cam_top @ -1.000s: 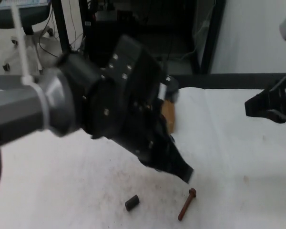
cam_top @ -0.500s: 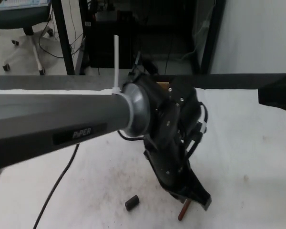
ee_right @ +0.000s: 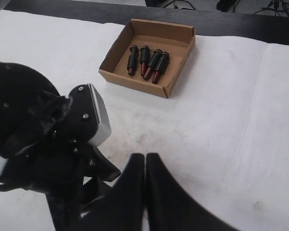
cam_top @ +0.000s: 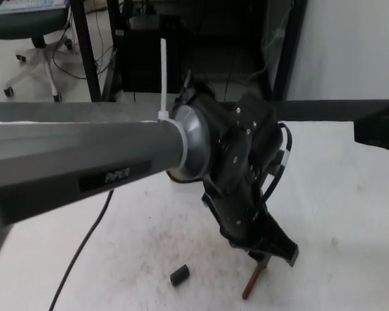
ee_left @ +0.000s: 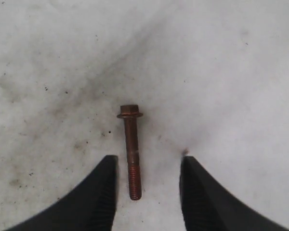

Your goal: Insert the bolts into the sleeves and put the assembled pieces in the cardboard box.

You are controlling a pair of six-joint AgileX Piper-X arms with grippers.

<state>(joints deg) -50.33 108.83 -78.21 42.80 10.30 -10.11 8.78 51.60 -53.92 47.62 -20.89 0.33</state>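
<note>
Left gripper (ee_left: 148, 162) sits at a medium opening with nothing clamped. We see the bolt (ee_left: 130, 151) lying flat on the worktop (ee_left: 231, 67), its threaded end between the two fingers (ee_left: 103, 192) and its head pointing away from the gripper. It lies nearer one finger than the other. We read a gap on each side, so no contact.

From the high view, the left arm (cam_top: 84, 168) spans the worktop from the left edge. Its wrist is bent steeply down and the gripper is low, right over the bolt. We can't tell from there whether the fingertips touch the cloth.

We have one loose black sleeve (cam_top: 179, 275) lying on the worktop near the bolt but apart from it, to its left in the high view.

On the right gripper (ee_right: 145, 161) the fingers are pressed together with nothing between them. It hangs above the worktop, and the right arm (cam_top: 379, 126) sits at the right edge of the high view, well apart from the bolt.

Further back, the cardboard box (ee_right: 182, 34) holds four assembled pieces (ee_right: 147, 61) side by side, well apart from both grippers.
</note>
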